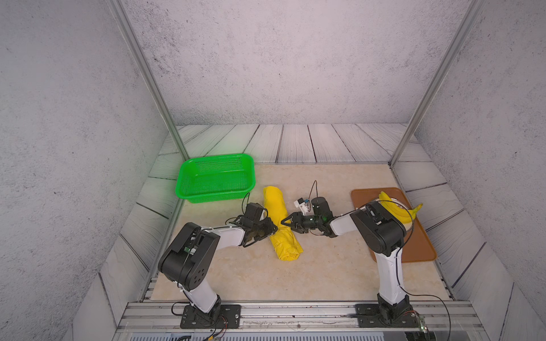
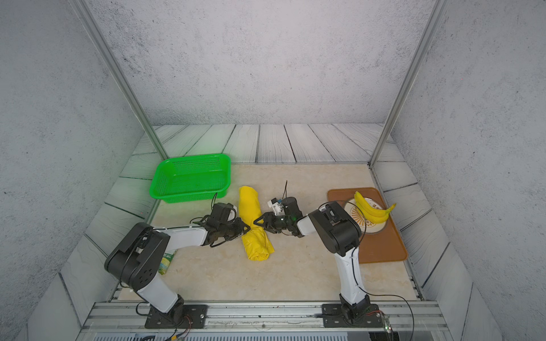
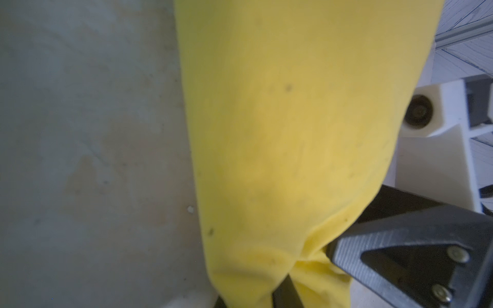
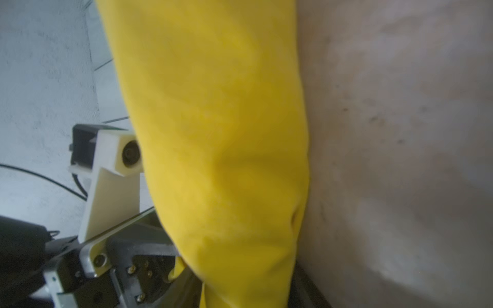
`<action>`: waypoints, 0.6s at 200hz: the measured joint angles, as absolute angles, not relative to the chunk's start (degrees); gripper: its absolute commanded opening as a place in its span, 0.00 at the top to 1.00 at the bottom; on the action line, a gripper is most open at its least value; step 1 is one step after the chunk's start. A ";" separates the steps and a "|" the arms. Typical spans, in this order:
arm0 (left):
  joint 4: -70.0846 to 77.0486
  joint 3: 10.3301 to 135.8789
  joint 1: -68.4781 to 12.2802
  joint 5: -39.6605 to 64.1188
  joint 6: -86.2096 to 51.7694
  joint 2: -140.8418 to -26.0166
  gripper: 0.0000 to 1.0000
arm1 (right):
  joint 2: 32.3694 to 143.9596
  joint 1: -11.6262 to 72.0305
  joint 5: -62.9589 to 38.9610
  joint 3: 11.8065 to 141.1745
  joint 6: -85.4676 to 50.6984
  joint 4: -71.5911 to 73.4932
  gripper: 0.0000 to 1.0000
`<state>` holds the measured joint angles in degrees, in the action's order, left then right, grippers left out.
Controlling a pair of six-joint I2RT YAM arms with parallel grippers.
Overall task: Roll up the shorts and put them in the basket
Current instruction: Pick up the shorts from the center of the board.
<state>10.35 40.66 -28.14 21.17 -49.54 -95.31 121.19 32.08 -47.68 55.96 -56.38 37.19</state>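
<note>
Top view: shorts [image 1: 276, 206] clear of basket [image 1: 206, 197]

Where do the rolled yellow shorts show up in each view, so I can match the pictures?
In a top view: the shorts lie mid-table, right of the green basket.
In a top view: likewise mid-table, right of that basket.
Left wrist: close up, filling the middle.
Right wrist: close up, filling the middle.
Shared landmark: the beige tabletop beside the roll.

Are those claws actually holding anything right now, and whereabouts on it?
The left claw pinches the rolled yellow shorts at mid-length, on one side. The right claw meets the opposite side; whether it grips cannot be told.
</note>
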 measured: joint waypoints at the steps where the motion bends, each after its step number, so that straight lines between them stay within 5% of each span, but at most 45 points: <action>1: 10.35 40.66 -28.14 21.17 -49.54 -95.31 1.00 | 121.23 32.08 -47.68 55.96 -56.29 37.19 0.73; 23: 9.69 40.73 -28.14 20.86 -49.54 -95.29 1.00 | 121.89 31.99 -47.81 55.96 -58.35 38.24 0.98; 41: 8.99 40.75 -28.14 20.38 -49.52 -94.89 0.99 | 122.39 31.97 -48.34 55.94 -59.99 39.97 1.00; 79: 2.70 40.53 -28.29 18.22 -48.64 -90.87 0.41 | 122.80 32.58 -49.58 54.46 -62.63 44.80 1.00; 120: -6.87 39.81 -27.64 13.04 -47.37 -78.43 0.19 | 122.76 32.05 -50.04 52.03 -64.69 50.70 1.00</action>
<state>-6.87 39.81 -27.64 13.04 -47.37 -78.43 122.76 32.05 -50.04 52.03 -64.69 50.70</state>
